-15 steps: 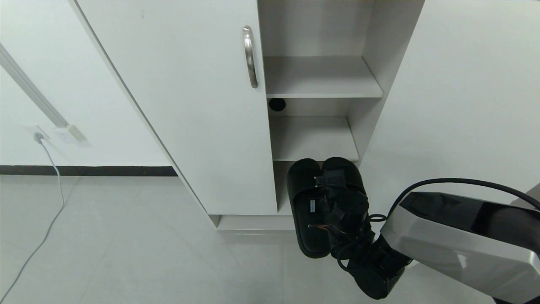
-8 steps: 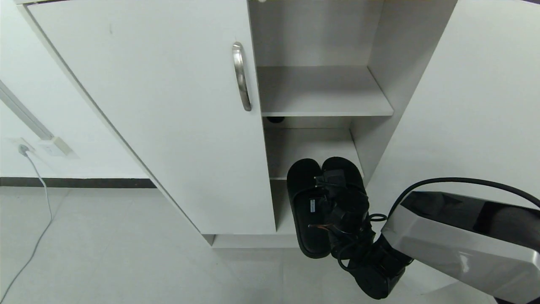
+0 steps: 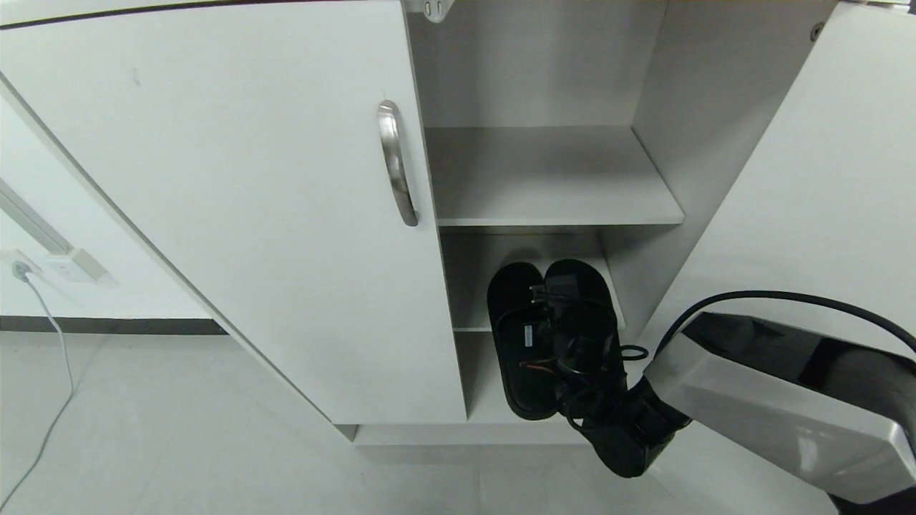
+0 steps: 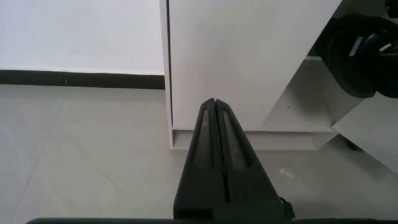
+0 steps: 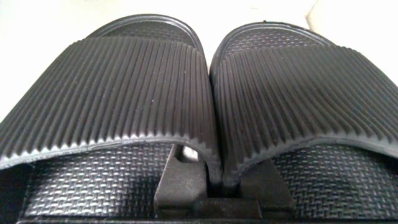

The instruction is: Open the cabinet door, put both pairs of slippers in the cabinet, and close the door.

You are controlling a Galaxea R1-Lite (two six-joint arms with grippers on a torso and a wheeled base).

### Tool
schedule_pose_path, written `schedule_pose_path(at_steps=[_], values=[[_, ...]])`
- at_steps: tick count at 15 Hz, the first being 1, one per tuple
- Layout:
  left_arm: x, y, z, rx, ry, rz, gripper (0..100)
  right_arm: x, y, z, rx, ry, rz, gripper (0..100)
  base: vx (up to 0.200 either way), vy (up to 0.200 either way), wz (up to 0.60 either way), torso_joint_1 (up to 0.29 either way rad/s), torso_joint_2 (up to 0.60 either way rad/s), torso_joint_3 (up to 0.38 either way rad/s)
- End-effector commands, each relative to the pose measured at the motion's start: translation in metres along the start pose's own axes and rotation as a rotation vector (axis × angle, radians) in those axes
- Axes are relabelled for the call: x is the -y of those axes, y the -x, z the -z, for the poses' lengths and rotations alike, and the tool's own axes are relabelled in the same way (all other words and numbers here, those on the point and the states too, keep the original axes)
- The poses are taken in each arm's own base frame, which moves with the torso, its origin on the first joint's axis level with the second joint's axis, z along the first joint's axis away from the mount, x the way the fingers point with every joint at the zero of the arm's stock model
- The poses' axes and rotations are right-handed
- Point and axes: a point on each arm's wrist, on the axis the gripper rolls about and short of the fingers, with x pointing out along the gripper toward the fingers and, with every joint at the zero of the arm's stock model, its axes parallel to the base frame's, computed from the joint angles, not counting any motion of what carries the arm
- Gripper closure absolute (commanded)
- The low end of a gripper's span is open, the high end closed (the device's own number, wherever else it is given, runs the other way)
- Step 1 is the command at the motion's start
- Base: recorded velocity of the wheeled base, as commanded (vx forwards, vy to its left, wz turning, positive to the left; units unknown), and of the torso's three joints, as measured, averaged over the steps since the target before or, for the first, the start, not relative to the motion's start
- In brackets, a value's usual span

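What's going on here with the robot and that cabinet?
The right gripper is shut on a pair of black slippers, holding them before the open cabinet, by its lower shelves, not yet set down. The right door is open, the left door closed. The left gripper is shut and empty, near the floor.

blk ribbed slippers (image 3: pixel 533 343), wht cabinet (image 3: pixel 236 179)

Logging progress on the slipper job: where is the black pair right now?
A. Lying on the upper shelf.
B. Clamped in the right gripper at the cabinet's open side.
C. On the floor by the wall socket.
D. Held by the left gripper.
B: the right gripper grips the black slippers by their straps, in front of the open cabinet.
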Motion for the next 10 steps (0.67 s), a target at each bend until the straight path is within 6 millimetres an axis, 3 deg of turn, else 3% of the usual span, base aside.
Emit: schedule_pose_path(at_steps=[1, 10], values=[[0.0, 0.0, 0.0, -0.001, 0.001, 0.0, 100, 0.003, -0.024, 0.008, -0.016, -0.016, 0.034, 100, 0.0, 0.0, 0.0, 0.0, 0.0, 0.0], [0.0, 0.0, 0.0, -0.001, 0.001, 0.0, 100, -0.009, -0.076, 0.002, -0.058, -0.046, 0.037, 100, 0.0, 0.0, 0.0, 0.0, 0.0, 0.0]])
